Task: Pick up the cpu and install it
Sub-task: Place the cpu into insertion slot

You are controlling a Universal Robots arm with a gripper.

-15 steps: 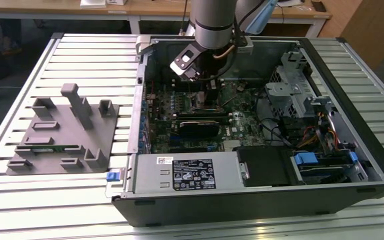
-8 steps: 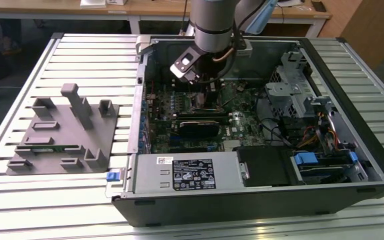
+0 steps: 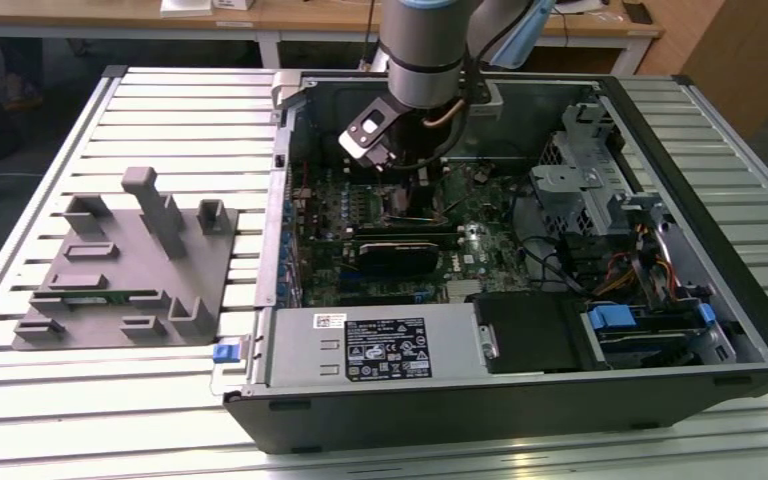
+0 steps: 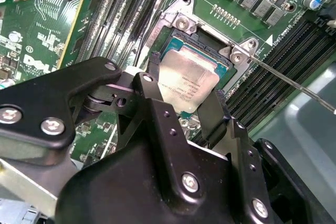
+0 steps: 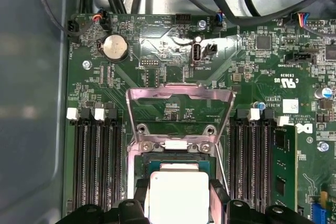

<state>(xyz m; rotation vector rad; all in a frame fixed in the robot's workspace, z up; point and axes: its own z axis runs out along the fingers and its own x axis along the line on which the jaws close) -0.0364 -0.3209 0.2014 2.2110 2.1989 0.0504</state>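
The cpu (image 4: pixel 190 77), a pale silver square chip, sits between my two black fingers (image 4: pixel 151 72) directly over the open motherboard socket (image 4: pixel 210 43). In the first wrist view the cpu (image 5: pixel 178 195) appears with a finger on each side, just above the socket frame (image 5: pixel 176 156). I cannot tell whether it rests in the socket or hovers slightly above it. My gripper (image 4: pixel 185 85) is shut on the cpu's edges. In the exterior view the gripper (image 3: pixel 408 195) reaches down into the open computer case over the motherboard (image 3: pixel 398 225).
The socket's metal load plate (image 5: pixel 181 111) stands flipped open, and its thin lever (image 4: pixel 294 82) sticks out sideways. Memory slots (image 5: pixel 97 166) flank the socket. A grey plastic holder tray (image 3: pixel 124 270) lies on the slatted table at the exterior view's left. Case walls (image 3: pixel 704 200), drive cages and cables surround the arm.
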